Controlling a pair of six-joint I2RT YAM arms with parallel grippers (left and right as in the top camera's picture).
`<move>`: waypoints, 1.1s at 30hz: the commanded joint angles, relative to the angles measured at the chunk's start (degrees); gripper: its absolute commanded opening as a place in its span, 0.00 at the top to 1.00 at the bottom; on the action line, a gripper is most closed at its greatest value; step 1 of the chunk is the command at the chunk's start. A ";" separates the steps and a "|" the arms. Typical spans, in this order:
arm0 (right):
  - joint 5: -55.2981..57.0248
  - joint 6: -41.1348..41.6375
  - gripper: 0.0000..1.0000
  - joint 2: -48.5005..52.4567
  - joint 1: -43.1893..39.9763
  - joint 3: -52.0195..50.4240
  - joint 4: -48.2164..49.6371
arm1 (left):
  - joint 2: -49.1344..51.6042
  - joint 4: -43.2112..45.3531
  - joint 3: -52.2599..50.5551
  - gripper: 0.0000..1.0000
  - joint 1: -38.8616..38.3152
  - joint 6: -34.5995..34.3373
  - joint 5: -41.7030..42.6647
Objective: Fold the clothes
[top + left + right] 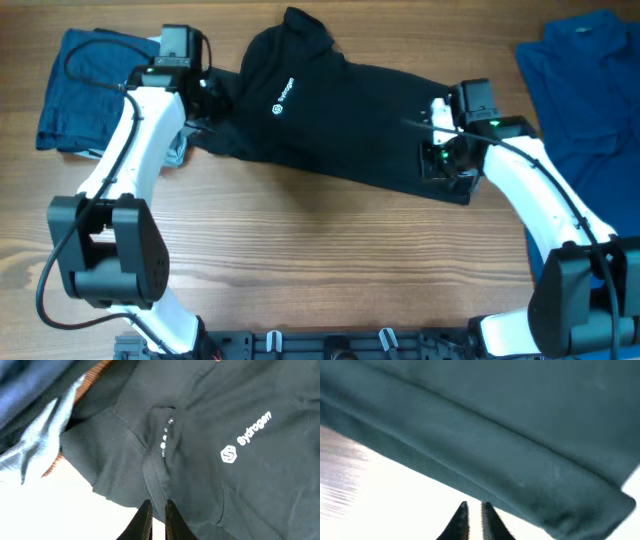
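Note:
The black T-shirt (340, 110) lies across the far middle of the table, its white round logo (283, 100) facing up. My left gripper (205, 100) is at the shirt's left edge. In the left wrist view its jaws (157, 502) stand close together at the fabric (240, 485) edge, with only bright table showing in the thin gap; the logo (228, 454) is to the right. My right gripper (440, 150) sits over the shirt's right lower corner. In the right wrist view its jaws (474, 503) are together, just short of the folded hem (495, 435), holding nothing.
Folded dark navy garments (85, 85) with a pale one (178, 150) lie at the far left, right beside my left arm. A bright blue shirt (585, 70) lies at the far right. Bare wood table (330, 260) runs along the front.

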 commanded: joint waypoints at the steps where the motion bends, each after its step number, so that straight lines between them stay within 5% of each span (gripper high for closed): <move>1: -0.26 -12.13 0.93 0.66 2.78 0.20 2.54 | -0.46 0.00 0.26 0.87 1.75 -3.58 0.85; 3: 0.07 -19.50 0.77 0.76 5.88 0.22 4.46 | -0.46 0.04 0.26 0.85 2.99 -3.80 1.20; 4: 0.07 -21.27 0.51 0.76 6.88 0.22 5.86 | -0.46 0.13 0.26 0.83 3.26 -3.80 1.20; 5: -0.63 -21.42 0.36 0.74 7.72 0.22 8.44 | -0.46 0.20 0.26 0.83 3.65 -3.80 1.20; 6: -1.22 -21.40 0.37 0.74 8.09 0.22 12.31 | -0.46 0.20 0.24 0.82 3.96 -3.80 1.18; 8: -9.46 -25.53 0.63 1.16 8.28 0.22 16.02 | -0.46 0.17 0.20 0.78 5.05 -3.85 1.20; 10: -7.04 -25.55 0.66 2.89 8.50 0.22 16.06 | -0.46 0.17 0.20 0.74 5.64 -4.66 1.22; 15: -6.19 -29.81 0.64 12.63 11.23 0.22 29.68 | -0.46 0.61 0.20 0.67 5.79 -4.39 1.20; 21: -0.35 -31.06 0.56 15.67 19.96 0.22 41.22 | -0.46 0.61 0.20 0.43 5.79 -4.42 1.18; 26: 6.19 -32.46 0.55 20.39 26.36 0.22 52.63 | -0.46 1.03 0.20 0.41 7.52 -6.51 -2.86; 28: 10.25 -33.62 0.51 21.18 29.57 0.22 58.40 | -0.46 2.91 0.22 0.40 9.44 -7.06 0.94; 30: 10.40 -37.03 0.47 21.68 31.95 0.22 64.39 | -0.83 7.87 0.22 0.39 10.58 -0.52 11.67; 33: 10.36 -37.18 0.42 24.87 32.74 0.24 72.26 | -1.86 12.15 0.22 0.31 10.58 1.97 13.31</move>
